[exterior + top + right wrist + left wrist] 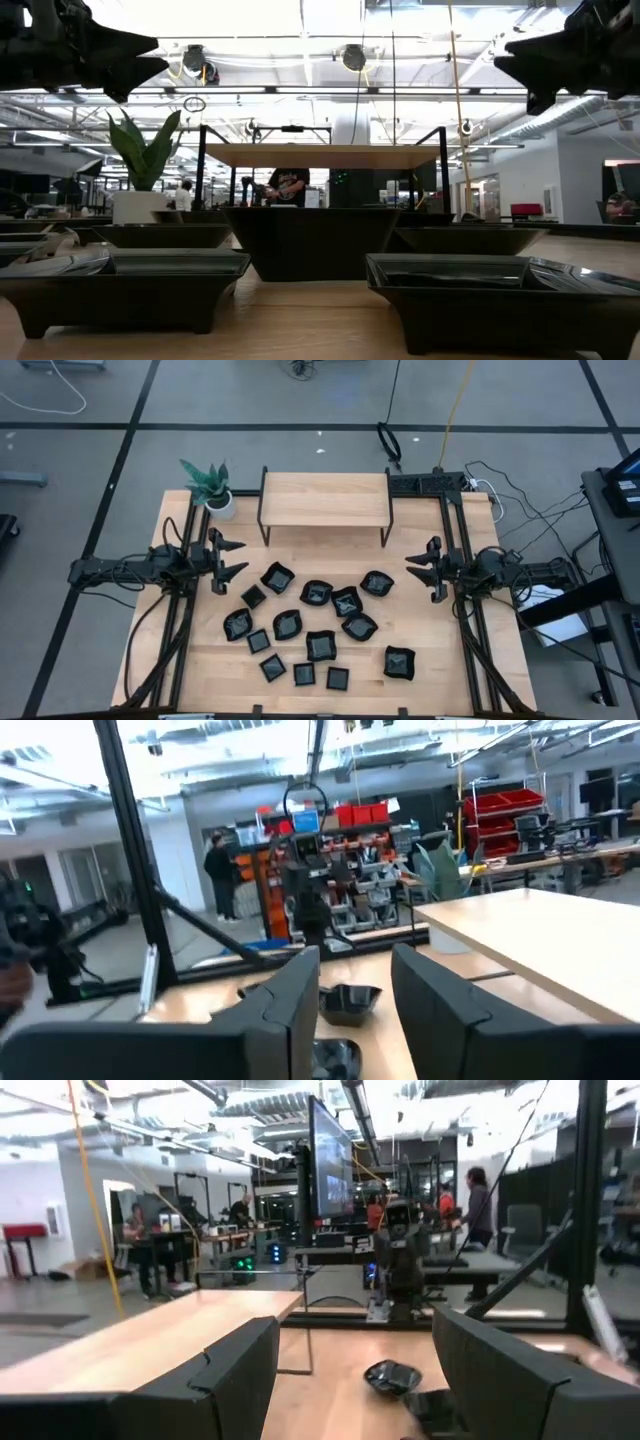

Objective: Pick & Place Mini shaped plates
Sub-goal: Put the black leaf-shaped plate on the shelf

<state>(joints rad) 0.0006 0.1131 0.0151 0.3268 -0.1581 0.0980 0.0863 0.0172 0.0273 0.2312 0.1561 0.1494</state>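
The left gripper [232, 558] hangs above the table's left side, level with the front of the shelf, its fingers [235, 1375] spread wide with nothing between them. In its wrist view the gap between the fingers frames a wavy-edged plate [392, 1376] lying on the wood, and beyond that the other arm facing it.

The right gripper [418, 569] hangs above the table's right side, pointing toward the middle. Its fingers [290, 1005] stand partly open, closer together than the left pair, and hold nothing. Through that gap its wrist view shows one plate [350, 1002] on the table and the edge of another nearer in.

Both grippers are well above the wood; in the low view they show only as dark shapes at the upper corners, the left gripper [120, 55] and the right gripper [530, 65].

The plates [318, 622] lie scattered over the middle and front of the table [450, 650], between the two arms. They are small, black and glossy, some square, some with wavy rims. Most lie apart; a few near the centre touch or overlap. One wavy plate [399, 662] sits alone toward the front right. Three small square ones [304, 674] line up near the front edge.

Behind the plates stands a wooden shelf [324, 499] on dark legs. A potted plant [211, 485] stands at the back left corner, beside the shelf.
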